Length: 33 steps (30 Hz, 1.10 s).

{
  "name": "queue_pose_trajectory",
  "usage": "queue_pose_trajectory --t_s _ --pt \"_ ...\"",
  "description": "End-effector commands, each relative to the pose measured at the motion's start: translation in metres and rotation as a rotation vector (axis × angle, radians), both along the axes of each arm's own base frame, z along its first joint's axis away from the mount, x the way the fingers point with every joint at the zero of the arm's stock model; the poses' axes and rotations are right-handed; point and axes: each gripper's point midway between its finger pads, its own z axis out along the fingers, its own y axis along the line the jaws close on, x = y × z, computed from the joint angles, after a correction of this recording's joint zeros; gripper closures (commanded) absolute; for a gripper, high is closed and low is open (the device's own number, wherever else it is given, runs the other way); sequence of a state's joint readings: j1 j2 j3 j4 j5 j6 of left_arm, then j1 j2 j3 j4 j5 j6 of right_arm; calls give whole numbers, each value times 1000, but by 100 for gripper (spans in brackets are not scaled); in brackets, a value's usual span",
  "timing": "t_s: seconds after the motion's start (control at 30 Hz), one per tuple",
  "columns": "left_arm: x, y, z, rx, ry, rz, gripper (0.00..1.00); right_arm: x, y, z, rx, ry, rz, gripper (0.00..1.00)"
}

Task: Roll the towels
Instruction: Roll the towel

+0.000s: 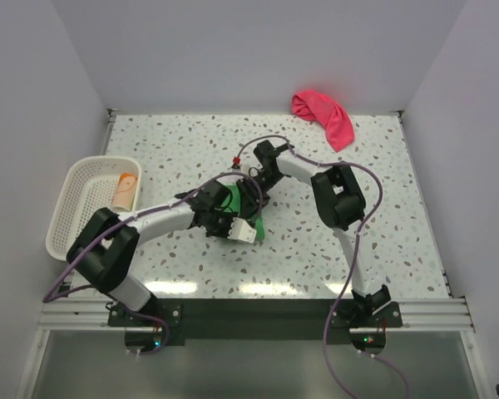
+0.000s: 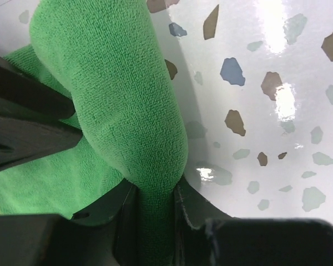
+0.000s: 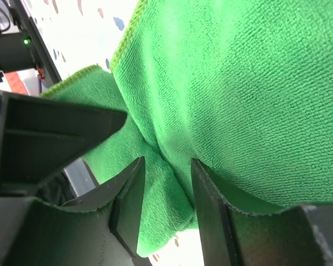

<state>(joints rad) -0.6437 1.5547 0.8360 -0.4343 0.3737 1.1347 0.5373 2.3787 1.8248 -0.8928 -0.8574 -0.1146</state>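
The bright green towel (image 1: pixel 235 200) lies mid-table between both grippers. In the left wrist view it is a thick roll (image 2: pixel 116 88), and my left gripper (image 2: pixel 154 191) is shut on its near end, squeezing it narrow. My right gripper (image 3: pixel 166 166) stands open at the towel's far side, with a loose fold of the green towel (image 3: pixel 238 83) between its fingers. In the top view the left gripper (image 1: pixel 224 212) and right gripper (image 1: pixel 252 189) nearly meet over it. A pink-red towel (image 1: pixel 324 115) lies crumpled at the back edge, right of centre. The pale peach towel (image 1: pixel 125 191) lies rolled in the basket.
A white mesh basket (image 1: pixel 73 212) stands at the table's left side. Walls close the table on the left, back and right. The right arm's cable (image 1: pixel 370 187) loops above the speckled tabletop (image 1: pixel 399 224).
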Motion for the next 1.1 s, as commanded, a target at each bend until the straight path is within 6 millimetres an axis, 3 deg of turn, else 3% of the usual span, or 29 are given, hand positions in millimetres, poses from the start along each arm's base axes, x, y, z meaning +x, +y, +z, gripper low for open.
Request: queue_pose_trajectory --t_s 0.0,0.13,0.3,0.37,0.57,0.73,0.77,0.8,0.9,0.97,1.07 --pt "-22 17 -21 126 145 12 100 50 -19 -58 -159 -202 -27 56" --pt "-21 18 -30 185 202 -6 99 52 -10 -37 -89 -211 -34 50" --pt "-37 28 -48 260 314 -20 98 69 -25 16 -30 -296 -91 36" --pt "-39 28 -51 266 347 -17 98 77 -33 32 -24 -330 -116 35" --pt "-36 35 -61 329 392 16 95 121 -87 98 3 -469 -262 24" --pt "-26 35 -62 347 476 51 92 136 -135 151 65 -560 -368 25" --pt "-23 36 -61 347 492 60 91 135 -151 173 84 -612 -394 28" --pt "-25 39 -59 356 522 63 90 126 -157 167 80 -615 -383 30" --pt "-7 32 -56 341 567 76 90 97 -165 180 97 -705 -306 42" --pt "-9 37 -63 369 650 88 89 74 -163 190 139 -755 -241 48" --pt "7 32 -69 350 699 99 89 52 -159 192 128 -801 -158 53"
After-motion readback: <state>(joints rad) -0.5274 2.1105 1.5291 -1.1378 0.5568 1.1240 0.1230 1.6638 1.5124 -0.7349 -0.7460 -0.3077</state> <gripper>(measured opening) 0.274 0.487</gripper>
